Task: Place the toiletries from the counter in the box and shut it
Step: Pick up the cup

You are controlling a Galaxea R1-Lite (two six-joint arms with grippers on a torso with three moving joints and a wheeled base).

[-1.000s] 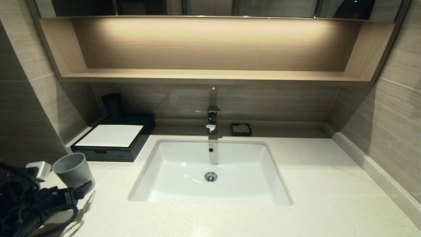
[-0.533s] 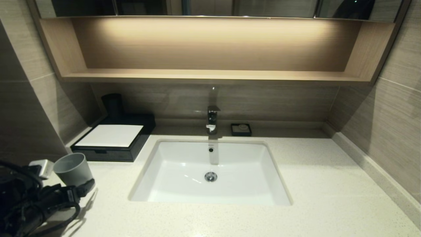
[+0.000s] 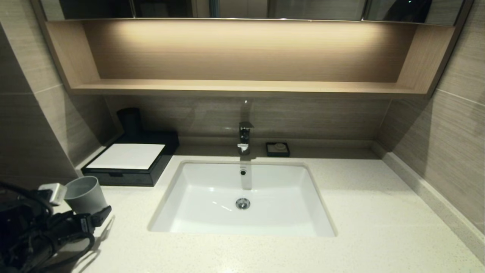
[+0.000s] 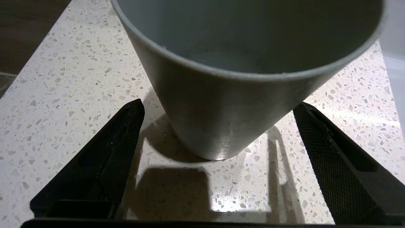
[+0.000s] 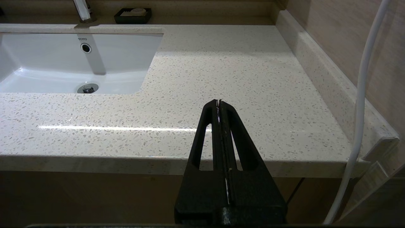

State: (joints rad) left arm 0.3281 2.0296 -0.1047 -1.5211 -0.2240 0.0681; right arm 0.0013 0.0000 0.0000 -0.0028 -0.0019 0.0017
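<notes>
Your left gripper [image 4: 218,126], fingers spread, straddles the grey plastic tumbler cup [image 4: 221,95] at the head view's lower left, one of the toiletries, so next grip it on the speckled off-white stone counter [image 3: 379,227]

black tapered fingers [image 4: 332,158], mesh-textured pads, looping black cables, white cable

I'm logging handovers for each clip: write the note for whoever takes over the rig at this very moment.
Left hand: open, at the counter's front left corner, fingers either side of the grey tumbler without gripping it.
Right hand: shut, empty, parked off the counter's front right edge.
Box: back left beside the basin, drawer shut.
Toiletries: the grey tumbler, and soap in a small black dish right of the faucet.
Done: cannot tell whether anything is packed; the box is closed.
Left: pack the toiletries; the tumbler is one of them.
</notes>
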